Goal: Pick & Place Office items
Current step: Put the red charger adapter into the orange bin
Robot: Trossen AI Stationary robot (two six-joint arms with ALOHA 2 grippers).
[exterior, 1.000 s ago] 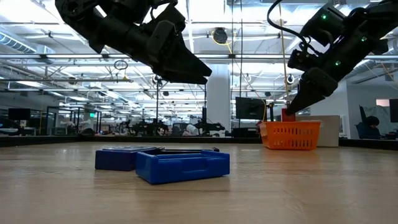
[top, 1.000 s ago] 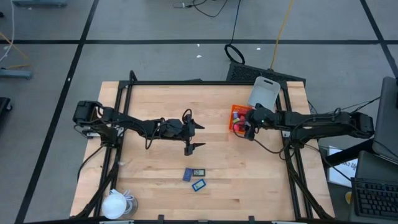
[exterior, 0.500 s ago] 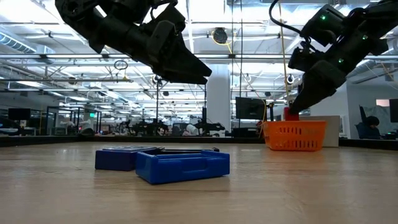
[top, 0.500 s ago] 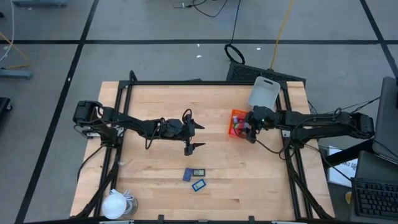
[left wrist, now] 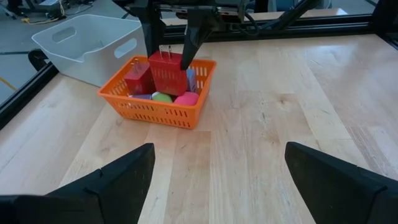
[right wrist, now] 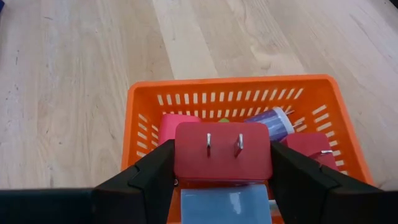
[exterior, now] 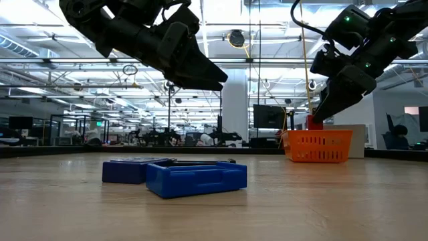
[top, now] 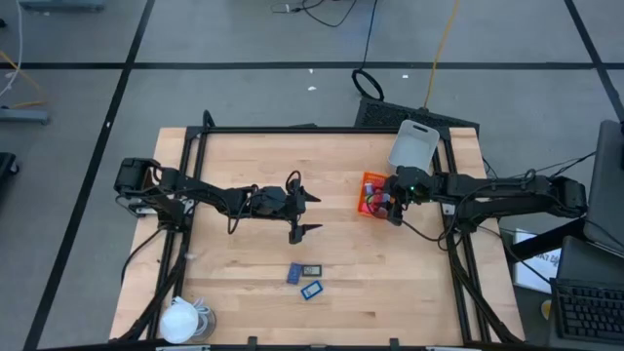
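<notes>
My right gripper is shut on a red block with two metal prongs. It hangs over the orange basket at the table's right. The basket holds another red block, a purple piece and a pale blue piece. Two blue flat items lie on the table near its front edge. My left gripper hangs open above mid-table, with nothing between its fingers. My right gripper pinches the red block by its two opposite side faces between its two fingers. The fingers slant down from the table's right side. The pronged face is turned toward the wrist. The block's lower part sits inside the basket's rim; whether it rests on the pieces there I cannot tell.
A white bin stands behind the basket at the far right corner. A white round lump with a cord lies at the near left corner. A black frame runs round the table. Bare wood lies between the blue items and the basket.
My right gripper has tipped and turned a little over the basket, still shut on the red block. The basket has shifted slightly toward the table's right edge.
</notes>
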